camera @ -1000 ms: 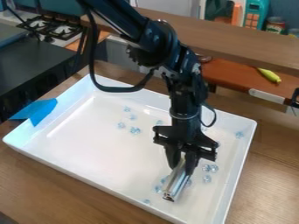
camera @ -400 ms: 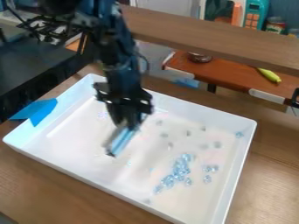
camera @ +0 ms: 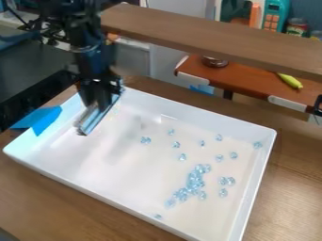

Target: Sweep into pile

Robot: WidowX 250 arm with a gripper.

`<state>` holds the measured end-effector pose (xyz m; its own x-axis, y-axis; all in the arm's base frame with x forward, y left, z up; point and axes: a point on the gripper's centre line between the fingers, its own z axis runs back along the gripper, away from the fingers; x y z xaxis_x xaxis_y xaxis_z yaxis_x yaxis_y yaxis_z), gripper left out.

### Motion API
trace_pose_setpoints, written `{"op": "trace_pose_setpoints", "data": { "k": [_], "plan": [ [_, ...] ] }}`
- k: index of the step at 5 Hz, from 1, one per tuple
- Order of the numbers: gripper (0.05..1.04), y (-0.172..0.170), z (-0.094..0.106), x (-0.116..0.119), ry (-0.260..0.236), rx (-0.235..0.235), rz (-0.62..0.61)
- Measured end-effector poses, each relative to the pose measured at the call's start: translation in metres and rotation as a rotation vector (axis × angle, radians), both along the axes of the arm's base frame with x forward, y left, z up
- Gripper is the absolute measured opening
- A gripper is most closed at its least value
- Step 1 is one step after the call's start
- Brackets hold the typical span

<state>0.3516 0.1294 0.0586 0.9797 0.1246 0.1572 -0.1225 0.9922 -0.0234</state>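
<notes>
The single clear piece (camera: 158, 217), near the lower edge of the white tray (camera: 107, 162), should be brought gently up to the dense pile (camera: 196, 180), right of the lower centre. After this, the scattered pieces (camera: 182, 156) above the pile could be drawn down to join it. For a good sweep, I think, the metallic bar (camera: 93, 118) must go behind them, low and flat, and push slowly. All the clear pieces lie to the lower right of the tool (camera: 99, 100), well apart from it. In the upper left, the tool grips the metallic bar
</notes>
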Motion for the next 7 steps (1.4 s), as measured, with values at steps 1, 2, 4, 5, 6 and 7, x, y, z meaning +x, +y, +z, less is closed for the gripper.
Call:
{"op": "trace_pose_setpoints", "data": {
  "k": [1,2,4,5,6,7],
  "plan": [
    [0.354,0.027,-0.018,0.017,0.041,0.019,0.051],
    [0.354,0.041,-0.036,0.034,0.088,0.05,0.106],
    [0.354,0.02,-0.059,0.05,0.147,0.092,0.08],
    [0.354,0.003,-0.065,0.051,0.154,0.107,0.053],
    [0.354,-0.016,-0.069,0.05,0.149,0.113,0.02],
    [0.354,-0.028,-0.071,0.047,0.155,0.115,0.012]
  ]
}}
